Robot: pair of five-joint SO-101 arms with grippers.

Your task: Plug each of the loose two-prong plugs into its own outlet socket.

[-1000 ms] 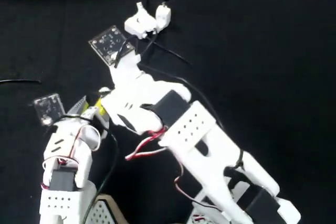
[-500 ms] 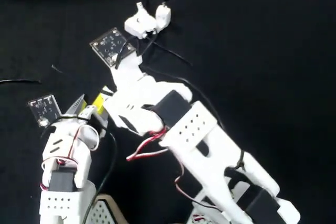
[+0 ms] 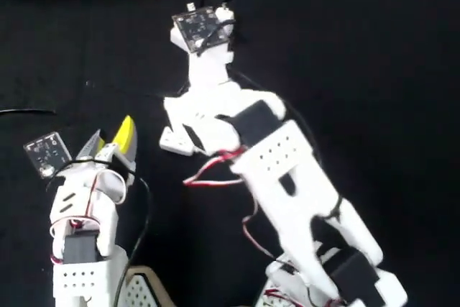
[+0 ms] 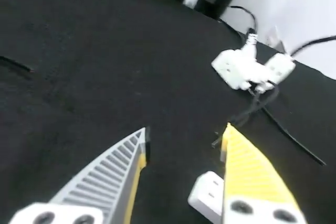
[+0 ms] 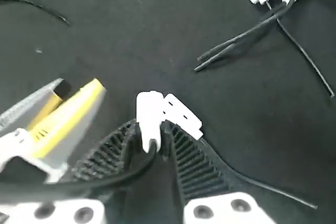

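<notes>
Plug (image 5: pixel 149 114), seemingly light, hard and slippery, is pinched by its body in the closed right end effector (image 5: pixel 151 132), just beside the white socket block (image 5: pixel 182 113); left end effector (image 4: pixel 186 129) stands open.

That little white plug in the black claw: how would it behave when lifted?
The white plug looks like small hard plastic, so it is probably light and stiff. Its thin black cord curves loosely, so it likely flops and trails behind. Pinched by the right gripper on a narrow body, it might twist.
</notes>
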